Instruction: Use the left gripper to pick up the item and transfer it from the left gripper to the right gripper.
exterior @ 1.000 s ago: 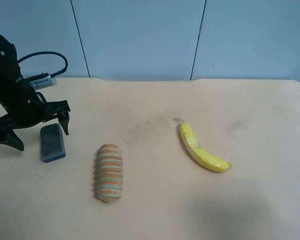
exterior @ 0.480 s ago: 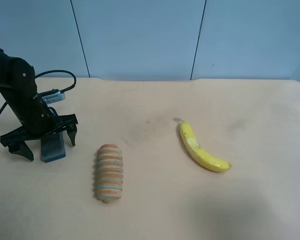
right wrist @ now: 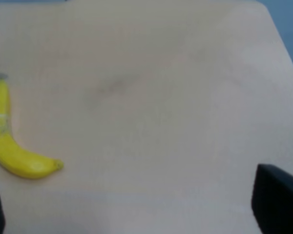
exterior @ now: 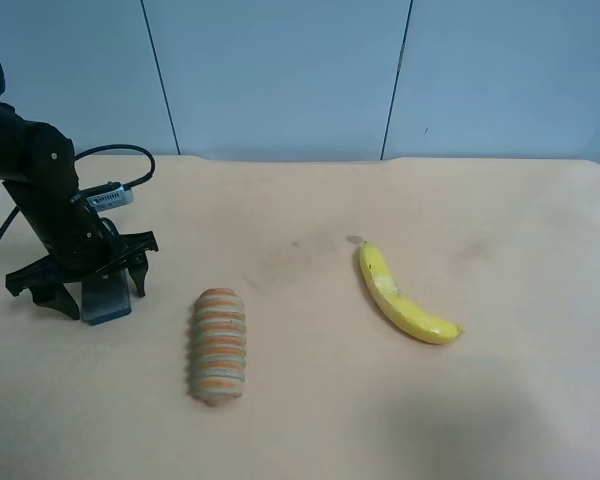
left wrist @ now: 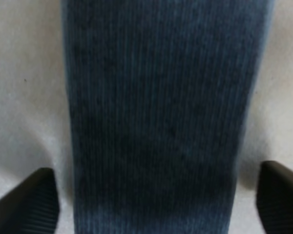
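The item (exterior: 108, 303), a dark grey block with a blue side, lies on the table at the exterior high view's left. The left gripper (exterior: 100, 292), on the bulky black arm, is open and low over it, with one finger on each side. In the left wrist view the item (left wrist: 161, 112) fills the space between the two fingertips (left wrist: 31, 202), and no contact shows. The right gripper (right wrist: 146, 209) is open and empty above bare table. It shows only in the right wrist view, and its arm is out of the exterior high view.
An orange-striped ridged roll (exterior: 218, 345) lies just right of the item. A yellow banana (exterior: 405, 300) lies right of centre and also shows in the right wrist view (right wrist: 7, 141). The tan table (exterior: 500, 400) ends at a blue wall behind.
The left gripper has come almost straight down over the item, so its open fingers now straddle the block. The item, roll and banana have not moved.
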